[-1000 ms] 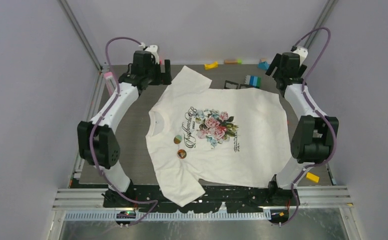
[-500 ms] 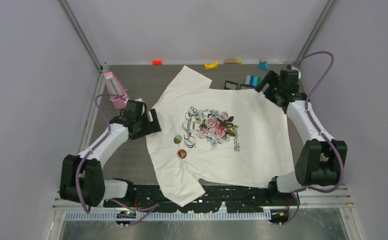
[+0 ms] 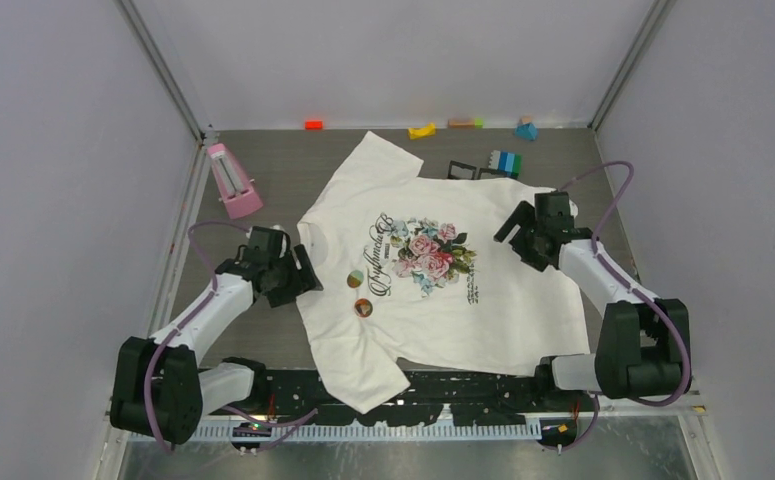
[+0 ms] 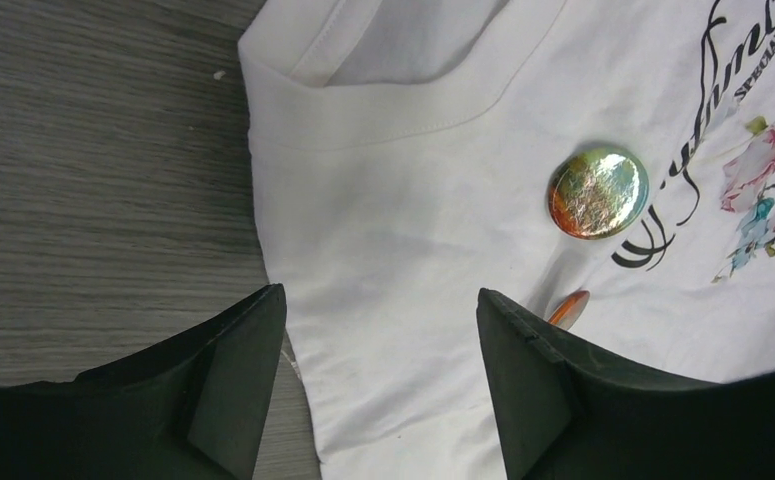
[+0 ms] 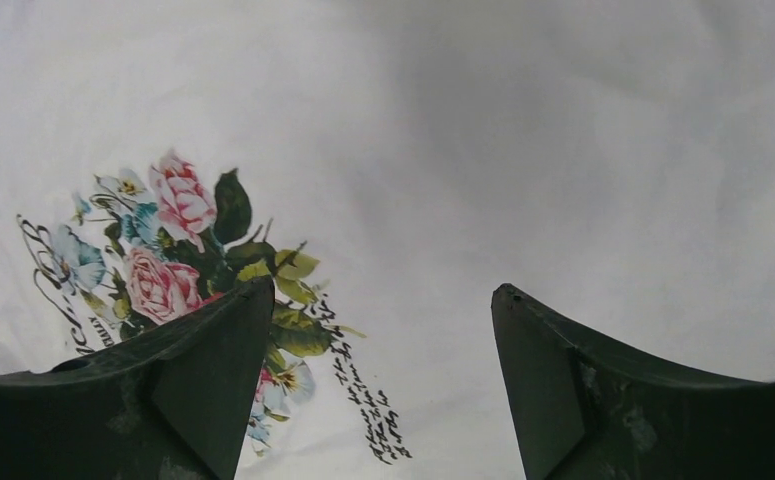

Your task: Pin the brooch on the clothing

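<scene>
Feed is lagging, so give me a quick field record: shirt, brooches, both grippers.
clothing: white short-sleeved T-shirt with rose print, spread flat on grey wood-grain table
brooch one: round iridescent metallic badge, lying on chest beside dark lettering
brooch two: round orange badge, close beside the first, not touching it
left gripper: open, empty, over shirt near collar
right gripper: open, empty, over plain fabric beside rose print
pinned or loose: cannot tell
</scene>
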Controlling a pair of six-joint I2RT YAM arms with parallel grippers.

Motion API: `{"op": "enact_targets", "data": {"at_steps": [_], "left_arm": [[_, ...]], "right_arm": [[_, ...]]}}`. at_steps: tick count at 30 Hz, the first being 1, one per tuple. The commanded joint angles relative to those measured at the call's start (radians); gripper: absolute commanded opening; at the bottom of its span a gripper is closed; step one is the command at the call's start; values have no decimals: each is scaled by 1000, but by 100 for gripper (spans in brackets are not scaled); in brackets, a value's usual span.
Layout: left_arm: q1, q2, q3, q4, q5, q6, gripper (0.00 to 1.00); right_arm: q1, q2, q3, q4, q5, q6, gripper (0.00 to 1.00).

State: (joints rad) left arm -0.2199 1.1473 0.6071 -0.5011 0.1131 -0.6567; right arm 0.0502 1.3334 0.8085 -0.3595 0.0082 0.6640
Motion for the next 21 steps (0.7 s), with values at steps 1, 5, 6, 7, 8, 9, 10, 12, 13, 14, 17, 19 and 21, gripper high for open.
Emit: {"op": "enact_targets", "data": {"at_steps": [1, 5, 6, 7, 8, 9, 10, 12, 13, 14, 17, 19, 21], "left_arm": [[-10, 24, -6, -12, 63, -10, 70], [-16, 42, -11, -46, 66, -8, 67], [-18, 43, -11, -57, 59, -8, 68], [-18, 45, -13, -67, 58, -8, 68], [-18, 50, -10, -80, 58, -6, 69], [-19, 55, -9, -92, 55, -6, 69], [-20, 61, -8, -104, 49, -5, 69], [-27, 67, -5, -129, 27, -2, 69], [-30, 66, -5, -136, 13, -2, 69], [-33, 67, -8, -139, 4, -5, 68], [-36, 81, -23, -108, 25, -20, 62], [-43, 99, -26, -97, 29, -26, 59], [-45, 115, -34, -85, 22, -23, 55]], "right_arm": [[1, -39, -80, 59, 6, 68, 85], [1, 12, -102, 71, 6, 86, 85], [2, 35, -101, 70, 6, 90, 84], [2, 45, -101, 69, 16, 94, 83], [1, 62, -105, 67, 29, 102, 83], [1, 67, -111, 74, 45, 106, 83], [0, 71, -126, 89, 60, 114, 83], [0, 74, -144, 110, 68, 129, 83], [1, 73, -148, 115, 70, 135, 83], [1, 74, -156, 124, 70, 144, 83], [1, 84, -163, 140, 73, 157, 83], [1, 95, -161, 140, 77, 161, 83], [1, 105, -157, 139, 80, 163, 83]]}}
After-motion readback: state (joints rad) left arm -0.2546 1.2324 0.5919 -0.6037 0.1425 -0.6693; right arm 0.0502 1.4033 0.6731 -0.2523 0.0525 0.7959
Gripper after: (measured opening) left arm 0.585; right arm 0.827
